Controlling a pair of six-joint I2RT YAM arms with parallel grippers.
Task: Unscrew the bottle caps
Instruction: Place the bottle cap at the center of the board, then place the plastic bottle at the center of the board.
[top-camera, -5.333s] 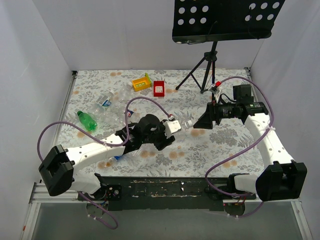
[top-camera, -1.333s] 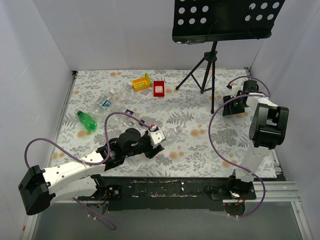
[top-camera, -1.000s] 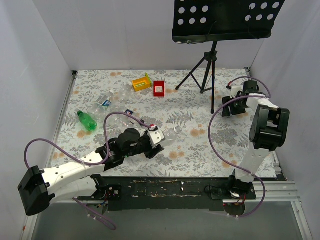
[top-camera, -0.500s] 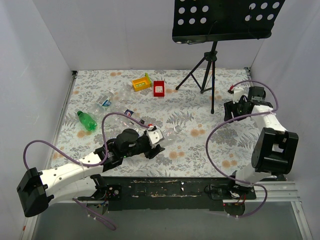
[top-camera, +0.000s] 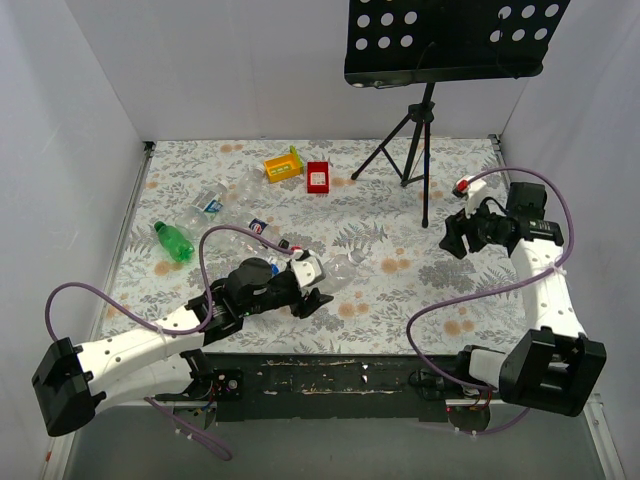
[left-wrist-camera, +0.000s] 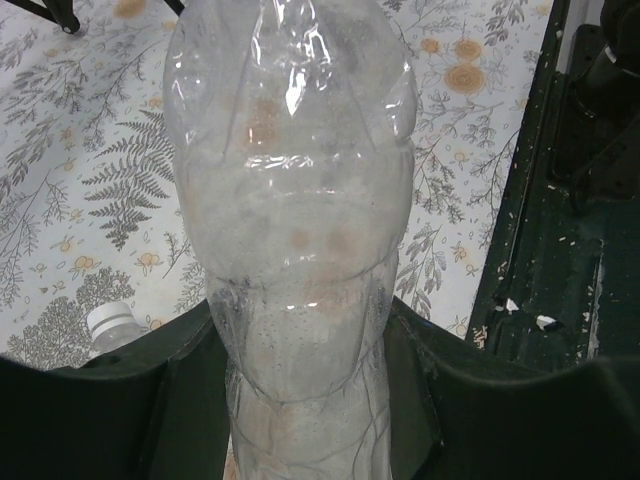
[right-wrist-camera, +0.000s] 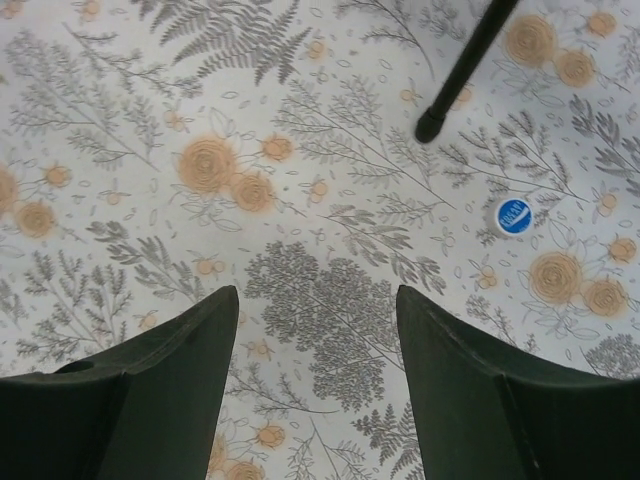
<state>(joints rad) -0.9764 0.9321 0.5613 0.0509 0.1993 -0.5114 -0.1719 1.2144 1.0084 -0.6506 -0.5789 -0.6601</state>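
A clear, flimsy plastic bottle (left-wrist-camera: 290, 180) is pinched by the left tool (left-wrist-camera: 305, 400); its neck is judged firmer. The right tool (right-wrist-camera: 315, 340) is spread.

No legible text anywhere

Overhead wide; wrists close; all share table (top-camera: 400, 290)
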